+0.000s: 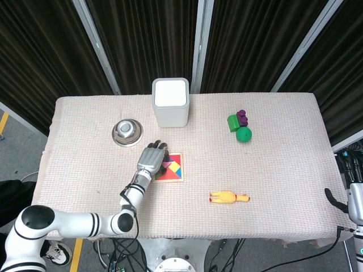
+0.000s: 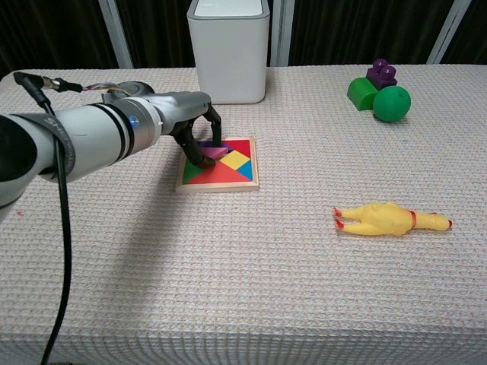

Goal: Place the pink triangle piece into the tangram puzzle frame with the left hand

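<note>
The tangram puzzle frame (image 1: 177, 175) (image 2: 228, 181) lies flat in the middle of the table, filled with coloured pieces. My left hand (image 1: 151, 161) (image 2: 192, 124) hovers over the frame's left part, and its dark fingers pinch the pink triangle piece (image 2: 211, 153) low over the frame. In the head view the hand hides most of that piece. My right hand (image 1: 354, 198) stays off the table's right edge, only partly in view, with nothing seen in it.
A white box (image 1: 170, 102) (image 2: 229, 47) stands behind the frame. A metal bowl (image 1: 126, 132) sits at the back left. Green and purple blocks (image 1: 240, 126) (image 2: 380, 90) are at the back right. A yellow rubber chicken (image 1: 228, 196) (image 2: 389, 219) lies right of the frame.
</note>
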You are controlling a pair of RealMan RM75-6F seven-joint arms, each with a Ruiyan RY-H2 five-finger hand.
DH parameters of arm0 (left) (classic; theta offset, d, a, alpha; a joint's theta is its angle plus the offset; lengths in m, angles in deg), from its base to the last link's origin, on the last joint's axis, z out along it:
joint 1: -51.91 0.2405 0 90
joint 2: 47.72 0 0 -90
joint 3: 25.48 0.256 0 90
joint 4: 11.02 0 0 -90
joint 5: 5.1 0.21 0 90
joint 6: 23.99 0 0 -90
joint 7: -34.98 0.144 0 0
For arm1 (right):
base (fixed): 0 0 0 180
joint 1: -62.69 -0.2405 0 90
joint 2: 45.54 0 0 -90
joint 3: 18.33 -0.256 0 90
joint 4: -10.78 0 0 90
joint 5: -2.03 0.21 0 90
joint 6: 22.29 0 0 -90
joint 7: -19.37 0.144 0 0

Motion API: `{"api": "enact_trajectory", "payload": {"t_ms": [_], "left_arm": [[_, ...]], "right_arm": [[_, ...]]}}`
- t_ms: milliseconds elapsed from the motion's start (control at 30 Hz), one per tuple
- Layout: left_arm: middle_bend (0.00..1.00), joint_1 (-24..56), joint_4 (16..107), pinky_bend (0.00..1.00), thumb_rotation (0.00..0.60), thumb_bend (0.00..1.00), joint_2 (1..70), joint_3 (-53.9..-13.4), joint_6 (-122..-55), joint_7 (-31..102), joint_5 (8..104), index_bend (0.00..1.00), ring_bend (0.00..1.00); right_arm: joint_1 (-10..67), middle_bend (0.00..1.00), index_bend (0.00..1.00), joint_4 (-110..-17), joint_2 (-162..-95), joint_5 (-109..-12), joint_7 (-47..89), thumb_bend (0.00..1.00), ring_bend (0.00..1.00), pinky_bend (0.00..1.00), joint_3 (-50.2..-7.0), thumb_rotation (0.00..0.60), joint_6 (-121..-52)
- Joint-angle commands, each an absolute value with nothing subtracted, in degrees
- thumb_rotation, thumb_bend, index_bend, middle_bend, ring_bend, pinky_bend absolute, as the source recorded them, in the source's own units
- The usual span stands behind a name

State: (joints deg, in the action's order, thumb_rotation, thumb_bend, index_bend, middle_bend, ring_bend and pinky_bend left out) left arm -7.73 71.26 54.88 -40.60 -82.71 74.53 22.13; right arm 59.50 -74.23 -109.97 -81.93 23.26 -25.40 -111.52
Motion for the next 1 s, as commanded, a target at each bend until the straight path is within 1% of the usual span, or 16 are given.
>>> {"api": "enact_trajectory", "payload": {"t_ms": [33,233,867,1000], "left_arm": [[0.13,-7.74,71.06,0.14,0.600,0.36,55.11,-40.88,-83.01,74.48,22.05,0.51,0.00],[0.14,-7.64,70.90,0.14,0.600,0.36,55.66,-41.34,-83.59,74.23,22.16,0.51,0.00],[0.14,-8.32,68.06,0.14,0.600,0.36,57.61,-42.49,-82.51,74.32,21.41,0.51,0.00],[0.14,-8.02,68.00,0.14,0.600,0.36,57.61,-42.47,-82.26,73.71,22.02,0.49,0.00]], "right_arm": [[59.49,0.00,0.00,-74.22,-109.96,-81.96,23.27,0.18,0.00,0.00,-25.41,0.600,-111.53],[59.48,0.00,0.00,-74.22,-110.02,-81.97,23.27,0.18,0.00,0.00,-25.37,0.600,-111.33],[59.73,0.00,0.00,-73.55,-110.08,-81.83,24.22,0.18,0.00,0.00,-25.49,0.600,-111.43],[59.71,0.00,0.00,-73.45,-110.10,-81.80,24.30,0.18,0.00,0.00,-25.48,0.600,-111.27]]}}
